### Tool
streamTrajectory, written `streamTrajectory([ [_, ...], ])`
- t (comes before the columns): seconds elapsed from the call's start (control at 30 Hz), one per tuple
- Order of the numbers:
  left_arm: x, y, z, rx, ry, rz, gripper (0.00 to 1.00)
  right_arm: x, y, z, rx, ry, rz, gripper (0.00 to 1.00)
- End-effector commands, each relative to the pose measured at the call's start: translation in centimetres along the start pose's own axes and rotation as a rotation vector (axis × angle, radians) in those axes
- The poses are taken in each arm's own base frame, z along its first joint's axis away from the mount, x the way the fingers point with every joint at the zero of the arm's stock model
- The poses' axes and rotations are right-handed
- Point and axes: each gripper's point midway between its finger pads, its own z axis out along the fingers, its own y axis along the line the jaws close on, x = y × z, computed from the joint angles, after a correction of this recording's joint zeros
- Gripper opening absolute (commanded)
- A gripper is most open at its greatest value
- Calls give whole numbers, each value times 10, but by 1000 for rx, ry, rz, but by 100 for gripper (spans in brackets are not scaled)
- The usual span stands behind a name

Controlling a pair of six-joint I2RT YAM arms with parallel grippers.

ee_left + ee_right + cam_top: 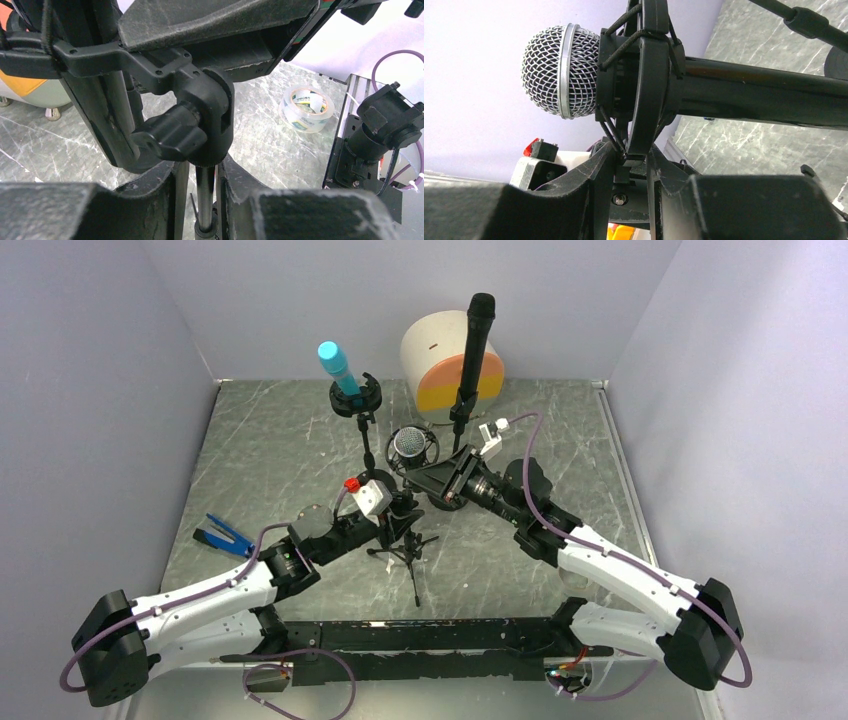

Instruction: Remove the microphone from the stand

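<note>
The microphone (408, 444) has a silver mesh head (556, 70) and a black body, and stands upright in a black shock mount (644, 90) on a small tripod stand (412, 558). My right gripper (440, 480) (631, 155) comes from the right, its fingers pressed on the lower rim of the mount's ring. My left gripper (400, 515) (204, 172) straddles the stand's metal pole (205, 200) just below the black clamp knob (172, 135). The pole rests against the right finger, with a thin gap at the left one.
Behind stand a blue microphone (336, 364) in its mount and a tall black microphone (477, 335) before a white and orange cylinder (430, 345). A blue tool (222, 536) lies at the left. A roll of clear tape (306, 107) lies on the grey tabletop. Walls close three sides.
</note>
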Motion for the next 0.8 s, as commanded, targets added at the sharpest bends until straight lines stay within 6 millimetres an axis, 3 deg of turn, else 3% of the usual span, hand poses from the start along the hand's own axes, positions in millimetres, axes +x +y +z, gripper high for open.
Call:
streamTrajectory([
  [0.0, -12, -3, -2, 9, -42, -12, 27, 2, -13, -3, 14, -15, 34, 31],
  [0.2, -28, -5, -4, 21, -117, -7, 10, 3, -16, -8, -38, -50, 84, 31],
  [0.3, -22, -4, -2, 17, -76, 8, 3, 7, -16, -5, -26, -18, 64, 31],
  [0.6, 9, -5, 1, 36, 29, 13, 3, 11, -13, 0, 2, 35, 6, 37],
  [0.77, 14, -6, 2, 42, 42, 11, 3, 12, -12, -3, 6, 47, -10, 38],
])
